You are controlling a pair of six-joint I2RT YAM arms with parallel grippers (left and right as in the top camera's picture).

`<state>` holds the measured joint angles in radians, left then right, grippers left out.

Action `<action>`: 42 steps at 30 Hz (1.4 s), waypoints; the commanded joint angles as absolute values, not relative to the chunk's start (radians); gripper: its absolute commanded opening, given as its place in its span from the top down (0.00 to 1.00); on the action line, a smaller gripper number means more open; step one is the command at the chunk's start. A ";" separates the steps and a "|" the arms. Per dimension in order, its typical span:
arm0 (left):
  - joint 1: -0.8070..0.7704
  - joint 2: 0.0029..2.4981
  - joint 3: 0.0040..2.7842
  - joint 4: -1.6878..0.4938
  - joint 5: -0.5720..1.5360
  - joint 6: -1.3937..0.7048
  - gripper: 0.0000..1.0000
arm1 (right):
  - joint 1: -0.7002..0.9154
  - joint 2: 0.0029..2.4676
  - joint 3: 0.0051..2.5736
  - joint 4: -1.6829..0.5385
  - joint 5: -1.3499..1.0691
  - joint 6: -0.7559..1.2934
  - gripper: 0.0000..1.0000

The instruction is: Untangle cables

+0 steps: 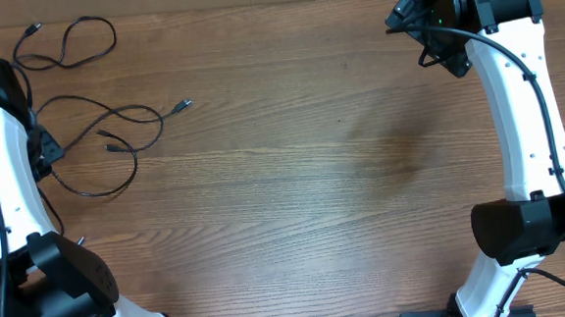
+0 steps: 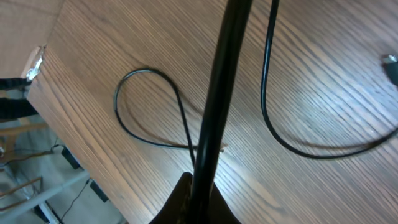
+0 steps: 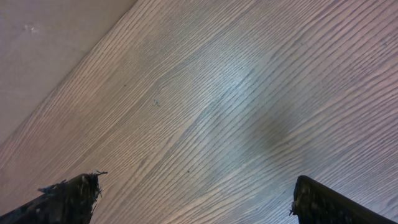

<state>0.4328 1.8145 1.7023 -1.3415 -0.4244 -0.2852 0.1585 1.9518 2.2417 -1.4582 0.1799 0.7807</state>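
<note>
Pinching the cables [image 2: 214,93], the left claw [image 2: 194,190] hangs above their loops.

Thin black cables [image 1: 122,110] sprawl in loose, overlapping loops on the table's [image 1: 342,174] far-left area. Their small plugs [image 1: 183,106] lie flat.

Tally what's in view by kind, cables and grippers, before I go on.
Black cables: 3, as far as the overlaps show, lying in loose loops at the left of the table
Grippers: 2, the left gripper shut, the right gripper open
Total: 5
</note>
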 commanded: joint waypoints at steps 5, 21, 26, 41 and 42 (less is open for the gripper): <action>0.434 1.812 1.569 -1.265 -0.515 -0.375 0.96 | 0.157 1.943 2.243 -1.453 0.179 0.775 0.00; 0.433 1.812 1.503 -1.177 -0.253 -0.374 0.42 | 0.157 1.943 2.243 -1.438 0.179 0.776 0.00; 0.431 1.812 1.503 -1.158 -0.039 -0.354 0.49 | 0.157 1.944 2.243 -1.438 0.179 0.776 0.00; 0.431 1.812 1.491 -1.061 0.093 -0.382 0.57 | 0.157 1.944 2.243 -1.438 0.178 0.776 0.00; 0.431 1.812 1.485 -1.056 0.094 -0.406 0.56 | 0.157 1.944 2.243 -1.438 0.178 0.776 0.00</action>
<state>0.4320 1.8145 1.5078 -1.0630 0.1413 -0.2878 0.1585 1.9518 2.2417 -1.4406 0.1795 0.7803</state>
